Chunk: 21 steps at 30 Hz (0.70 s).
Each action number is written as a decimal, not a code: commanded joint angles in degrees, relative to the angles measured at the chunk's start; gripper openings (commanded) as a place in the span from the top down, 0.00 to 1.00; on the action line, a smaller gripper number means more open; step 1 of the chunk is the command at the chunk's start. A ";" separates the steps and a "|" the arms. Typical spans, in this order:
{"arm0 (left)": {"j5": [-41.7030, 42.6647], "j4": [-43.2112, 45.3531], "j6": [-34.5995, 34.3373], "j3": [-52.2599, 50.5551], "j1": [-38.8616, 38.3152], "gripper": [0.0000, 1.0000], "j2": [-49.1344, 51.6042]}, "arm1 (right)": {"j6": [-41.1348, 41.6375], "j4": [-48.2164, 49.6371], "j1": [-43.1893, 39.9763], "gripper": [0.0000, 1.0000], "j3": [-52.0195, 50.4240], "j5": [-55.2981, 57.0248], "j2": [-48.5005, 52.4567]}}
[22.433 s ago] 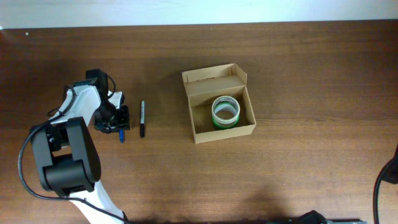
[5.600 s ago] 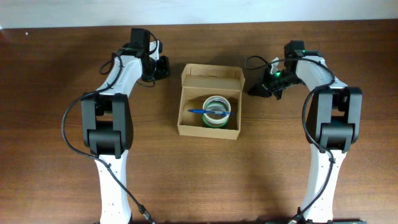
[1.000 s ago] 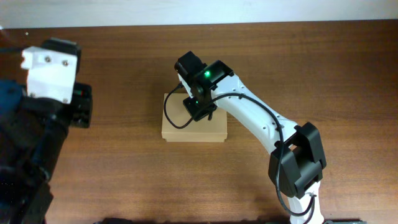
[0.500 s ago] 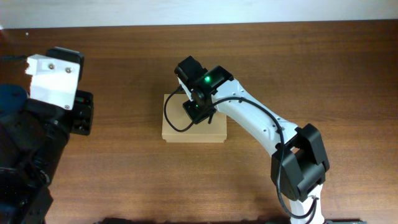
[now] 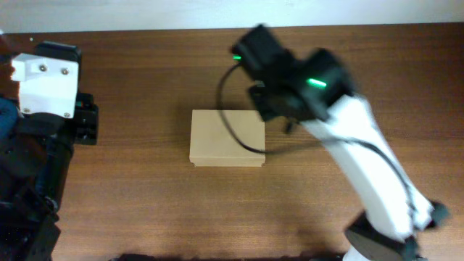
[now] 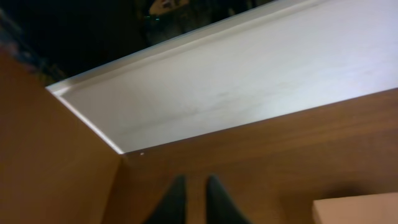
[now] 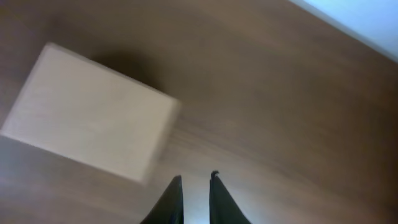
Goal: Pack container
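Dark brown wood-grain table (image 5: 145, 203) fills the overhead view, with a strip of pale wall (image 5: 217, 13) along the far edge. The container (image 5: 227, 138), a small plain tan cardboard box, sits flat near the middle of the table with its lid folded down. Its contents cannot be seen.

The right arm (image 5: 348, 145) reaches in from the near right corner and is smeared by blur. Its head hangs over the table just past the box's far right corner. From the right wrist camera, the right gripper (image 7: 196, 180) has its two dark fingers drawn almost together, with only a slim gap and nothing held. The box lies up and to the left of those fingers, apart from them.

The left arm (image 5: 43, 109) looms at the left edge, well apart from the box. The left gripper (image 6: 194, 180) also shows its fingers nearly pressed together and empty. Only a corner of the box shows at the lower right of that view.

The box will likely feel light. It should be stiff along its folds and corners, but the walls and lid would give under a hard squeeze. The smooth flat top offers nothing to pinch. The best hold looks to be across two opposite side walls near a corner, gripped gently.
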 commanded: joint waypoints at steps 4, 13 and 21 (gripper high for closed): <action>-4.13 -0.39 -0.61 0.02 0.13 0.98 -5.75 | 6.01 -1.79 0.59 0.87 3.37 15.23 -14.82; -13.46 -9.35 -6.25 0.00 0.17 0.98 -19.61 | 13.14 -1.79 0.46 0.86 -4.13 29.53 -39.06; -17.38 -19.17 -14.36 -2.21 0.57 0.98 -30.10 | 19.10 -1.79 -13.46 0.81 -28.48 32.00 -61.61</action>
